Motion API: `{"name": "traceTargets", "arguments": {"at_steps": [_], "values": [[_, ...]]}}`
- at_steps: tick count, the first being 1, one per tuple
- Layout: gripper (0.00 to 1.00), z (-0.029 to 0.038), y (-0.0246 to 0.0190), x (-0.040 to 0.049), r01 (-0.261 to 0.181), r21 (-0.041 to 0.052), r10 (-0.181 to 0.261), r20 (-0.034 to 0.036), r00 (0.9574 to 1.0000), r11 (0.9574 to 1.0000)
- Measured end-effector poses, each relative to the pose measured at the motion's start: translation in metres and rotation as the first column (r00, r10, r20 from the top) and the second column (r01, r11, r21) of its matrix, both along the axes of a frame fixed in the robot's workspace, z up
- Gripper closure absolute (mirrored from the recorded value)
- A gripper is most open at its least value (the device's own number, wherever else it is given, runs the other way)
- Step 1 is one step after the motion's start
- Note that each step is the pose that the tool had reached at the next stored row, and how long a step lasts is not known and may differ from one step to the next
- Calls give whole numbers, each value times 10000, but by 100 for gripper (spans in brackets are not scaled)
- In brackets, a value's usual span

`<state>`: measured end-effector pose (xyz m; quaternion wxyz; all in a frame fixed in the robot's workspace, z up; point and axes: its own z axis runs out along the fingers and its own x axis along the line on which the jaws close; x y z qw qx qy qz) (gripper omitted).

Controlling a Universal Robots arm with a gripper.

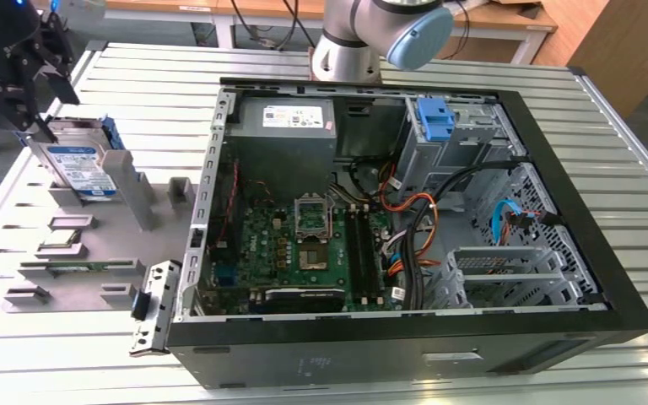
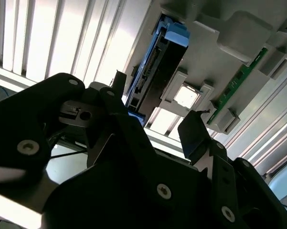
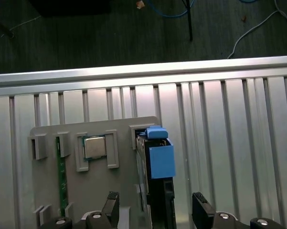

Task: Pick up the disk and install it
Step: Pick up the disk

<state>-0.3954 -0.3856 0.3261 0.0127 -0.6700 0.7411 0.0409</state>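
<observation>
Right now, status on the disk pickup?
Gripper open, fingers either side of the disk, no grip. Disk upright in grey holder beside the computer case. Nothing held between them.

I think I am working in a robot lab or workshop. I see a metal bench (image 1: 639, 169) made of long strips, an open computer case (image 1: 358, 354) with its insides showing, and a robot arm (image 1: 353, 38) standing there. Cables (image 3: 189, 24) lie on the dark floor (image 3: 86, 38).

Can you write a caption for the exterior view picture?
The gripper hangs at the disk, which stands on edge in a grey holder beside the open computer.
</observation>
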Motion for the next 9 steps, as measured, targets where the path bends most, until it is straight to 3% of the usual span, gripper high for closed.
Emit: {"name": "traceTargets", "arguments": {"at_steps": [9], "values": [[29,-162,0,0,0,-1,0,-1,10000,10000]]}}
